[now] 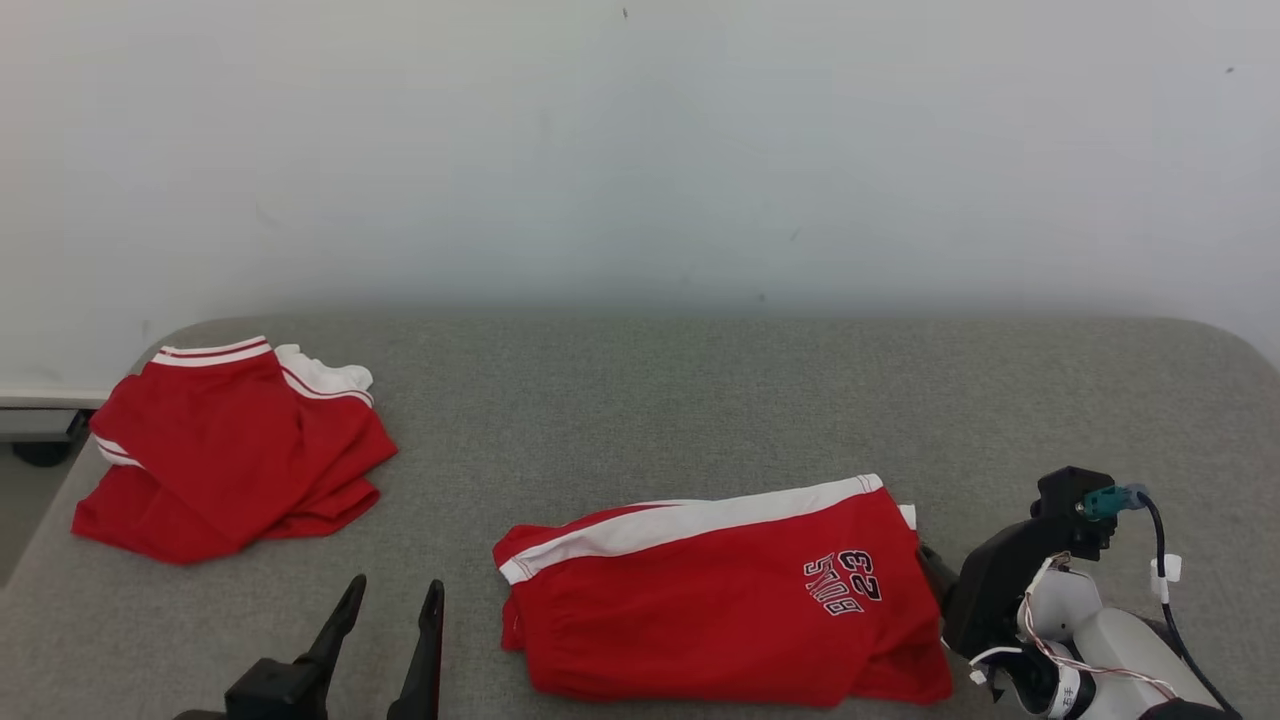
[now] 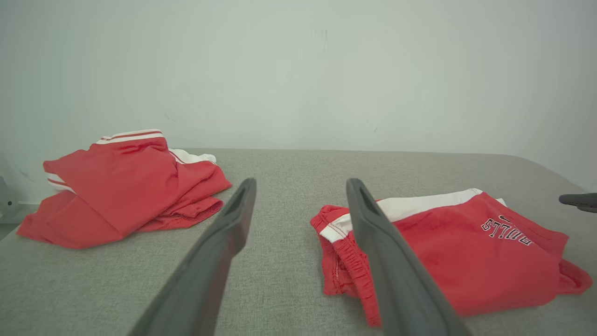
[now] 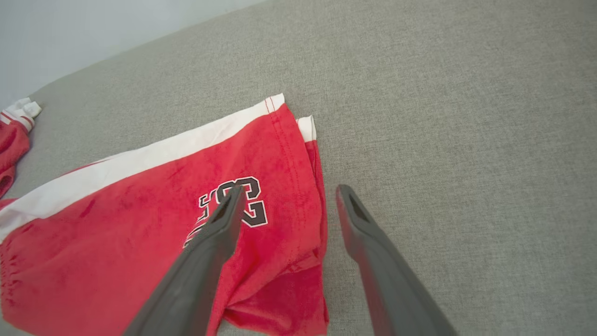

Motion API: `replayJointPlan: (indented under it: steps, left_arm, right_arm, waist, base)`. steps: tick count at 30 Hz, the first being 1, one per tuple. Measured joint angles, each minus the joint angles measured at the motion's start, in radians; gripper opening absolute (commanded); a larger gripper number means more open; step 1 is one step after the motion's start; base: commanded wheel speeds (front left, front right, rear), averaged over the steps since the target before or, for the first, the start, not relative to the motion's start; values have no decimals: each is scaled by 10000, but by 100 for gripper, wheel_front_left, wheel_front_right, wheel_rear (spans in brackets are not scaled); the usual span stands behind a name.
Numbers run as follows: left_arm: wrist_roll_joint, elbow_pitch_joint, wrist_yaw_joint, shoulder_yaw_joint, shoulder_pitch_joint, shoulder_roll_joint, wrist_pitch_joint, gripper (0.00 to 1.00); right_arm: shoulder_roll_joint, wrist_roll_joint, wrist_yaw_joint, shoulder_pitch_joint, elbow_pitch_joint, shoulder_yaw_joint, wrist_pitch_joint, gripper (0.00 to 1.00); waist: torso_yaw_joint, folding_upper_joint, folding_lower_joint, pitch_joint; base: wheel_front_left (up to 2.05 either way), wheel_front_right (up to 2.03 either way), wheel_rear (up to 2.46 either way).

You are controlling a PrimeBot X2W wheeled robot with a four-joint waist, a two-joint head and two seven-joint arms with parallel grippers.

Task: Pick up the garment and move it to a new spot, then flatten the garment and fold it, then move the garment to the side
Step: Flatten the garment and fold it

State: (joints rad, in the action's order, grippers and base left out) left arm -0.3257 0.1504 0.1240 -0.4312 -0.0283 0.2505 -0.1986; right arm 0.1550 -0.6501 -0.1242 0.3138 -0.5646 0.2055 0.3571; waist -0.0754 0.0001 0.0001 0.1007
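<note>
Since the shorts [image 1: 720, 600] look only loosely folded, I judge flattening, folding and the move aside are left; my left gripper [image 1: 395, 583] and right gripper [image 3: 289, 188] hold their jaws wide, empty.

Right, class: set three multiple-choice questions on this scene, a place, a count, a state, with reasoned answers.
1. The shorts printed 23 lie:
A) beside the right gripper
B) at the far left
C) on the floor

2. Red garments on the grey surface:
A) one
B) two
C) four

3. The left gripper is:
A) shut on cloth
B) open, empty
C) shut, empty

Answers:
1. A: that gripper straddles their edge.
2. B: a crumpled garment lies apart, left.
3. B: jaws apart, nothing between.
</note>
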Motion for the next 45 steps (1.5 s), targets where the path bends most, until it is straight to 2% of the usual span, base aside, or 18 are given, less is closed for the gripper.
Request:
replayJointPlan:
  steps: [3,11,15,28,30,31,32,34,36,37,45]
  left_arm:
    - [15,-38,-13,-123,-40,-58,130,100]
    - [176,-127,-132,-477,-409,-203,313,100]
    - [192,-123,-203,-656,-460,-272,416,100]
    - [439,-113,-428,-965,-874,-374,589,100]
    - [439,-113,-451,-963,-893,-374,629,100]
    - [439,-107,-451,-951,-894,-366,629,100]
    - [439,-98,-451,-949,-894,-364,631,100]
    - [439,-82,-449,-947,-894,-364,631,100]
    - [439,-67,-451,-947,-894,-364,660,100]
    - [439,-67,-449,-945,-894,-364,660,100]
    - [435,-54,-435,-752,-886,-295,660,100]
  right_arm:
    - [-21,0,-4,362,-838,-194,562,100]
    - [-314,8,-8,1044,-2431,-1271,844,100]
    - [-364,8,-35,1334,-3005,-1666,920,100]
    - [-349,362,-36,1994,-4428,-2073,1047,100]
    - [-347,378,-36,2138,-4615,-2104,1051,80]
    - [-349,428,-42,2236,-4736,-2104,1062,80]
    - [-355,472,-50,2312,-4828,-2123,1093,58]
    - [-362,545,-50,2381,-5022,-2132,1099,42]
    - [-360,575,-48,2450,-5162,-2161,1106,6]
    - [-366,608,-48,2495,-5258,-2196,1106,0]
    - [-169,719,-35,2864,-5703,-2514,1030,0]
  waist:
    - [-206,0,0,-93]
    - [-666,1,0,-315]
    - [-912,0,0,-435]
    - [-1697,0,-1,-748]
    - [-1779,-1,-1,-787]
    - [-1808,-1,-1,-806]
    - [-1828,-1,-1,-820]
    - [-1847,-1,-1,-832]
    - [-1853,-1,-2,-830]
    - [-1852,-1,-2,-827]
    - [-1673,-1,-1,-760]
  base:
    - [0,0,0]
    - [0,0,0]
    - [0,0,0]
    - [0,0,0]
    - [0,0,0]
    - [0,0,0]
    - [0,0,0]
    - [0,0,0]
    - [0,0,0]
    - [0,0,0]
    - [0,0,0]
